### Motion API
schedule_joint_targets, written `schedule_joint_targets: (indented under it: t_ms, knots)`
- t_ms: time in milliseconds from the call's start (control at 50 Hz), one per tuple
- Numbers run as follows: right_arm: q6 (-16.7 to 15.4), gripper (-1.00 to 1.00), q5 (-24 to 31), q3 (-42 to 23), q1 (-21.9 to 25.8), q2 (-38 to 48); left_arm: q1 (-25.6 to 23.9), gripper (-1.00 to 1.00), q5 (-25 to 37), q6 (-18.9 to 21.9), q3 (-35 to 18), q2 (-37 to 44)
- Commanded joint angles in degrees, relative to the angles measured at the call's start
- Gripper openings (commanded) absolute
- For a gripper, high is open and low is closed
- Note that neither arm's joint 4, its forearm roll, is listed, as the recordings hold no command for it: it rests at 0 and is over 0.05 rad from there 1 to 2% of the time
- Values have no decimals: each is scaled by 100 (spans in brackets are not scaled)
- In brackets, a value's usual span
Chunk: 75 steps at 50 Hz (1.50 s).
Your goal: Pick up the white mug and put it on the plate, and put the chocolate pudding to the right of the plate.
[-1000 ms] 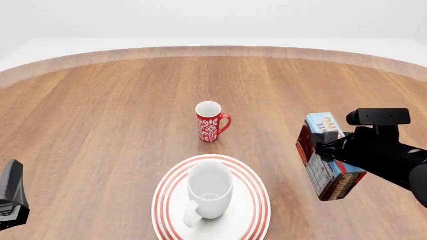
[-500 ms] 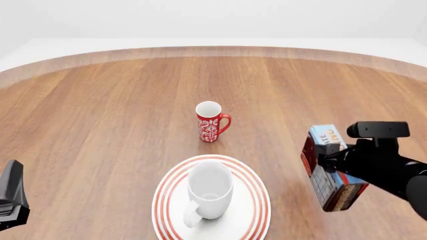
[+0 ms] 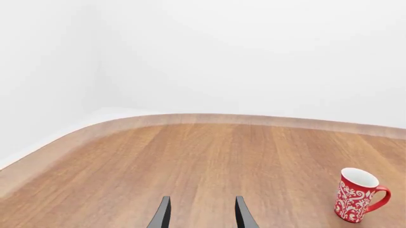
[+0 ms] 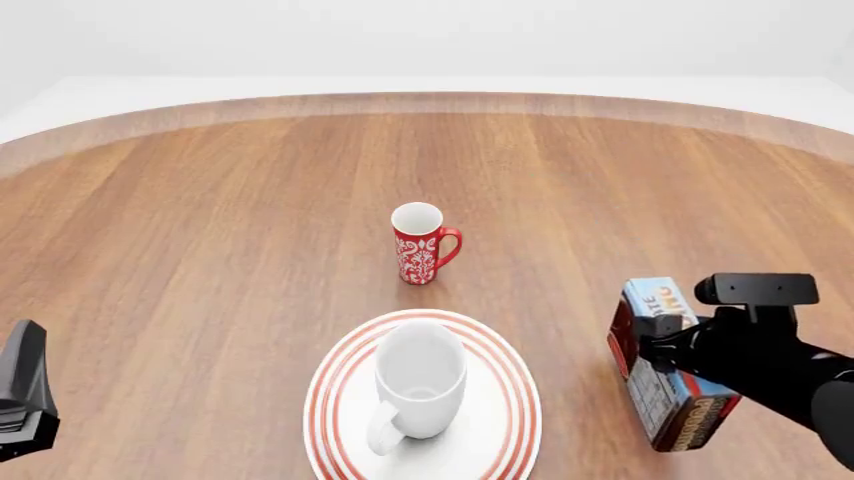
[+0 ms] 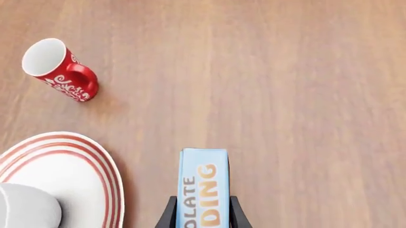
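The white mug [image 4: 419,385] stands upright on the red-ringed plate [image 4: 514,400], handle toward the near side; a bit of it shows in the right wrist view [image 5: 25,209] on the plate [image 5: 82,171]. My right gripper [image 4: 654,345] is shut on the chocolate pudding [image 4: 663,370], holding it to the right of the plate, low over the table. In the right wrist view the carton [image 5: 203,185] sits between the fingers [image 5: 170,213]. My left gripper [image 3: 200,216] is open and empty over bare wood, with its body at the near left of the front view [image 4: 20,395].
A red mug with white pattern [image 4: 422,245] stands upright behind the plate, handle to the right; it also shows in the left wrist view [image 3: 358,194] and the right wrist view [image 5: 60,71]. The wooden table's curved far edge [image 4: 427,100] runs along the back.
My right gripper has lowered the chocolate pudding toward the table and slightly to the right. The left arm, both mugs and the plate have not moved.
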Motion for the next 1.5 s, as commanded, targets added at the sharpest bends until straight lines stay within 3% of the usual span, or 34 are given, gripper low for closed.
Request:
schedule_joint_targets:
  t_ms: [20, 280, 720, 740, 980, 1500]
  knots:
    - [98, -100, -258, 206, -48, 190, 4, 100, 3, 4, 0, -4]
    - [74, -100, -559, 329, -86, 496, 6, 100, 3, 1, -1, -3]
    - [75, -100, -542, 364, -109, 485, 4, 100, 4, 2, 0, -4]
    - [70, 100, -533, 362, -117, 478, 6, 100, 4, 5, 0, -5]
    - [87, 100, -369, 269, -106, 358, 7, 100, 4, 1, 0, -6]
    - [203, 100, 812, -516, -217, -732, 6, 100, 4, 3, 0, -7]
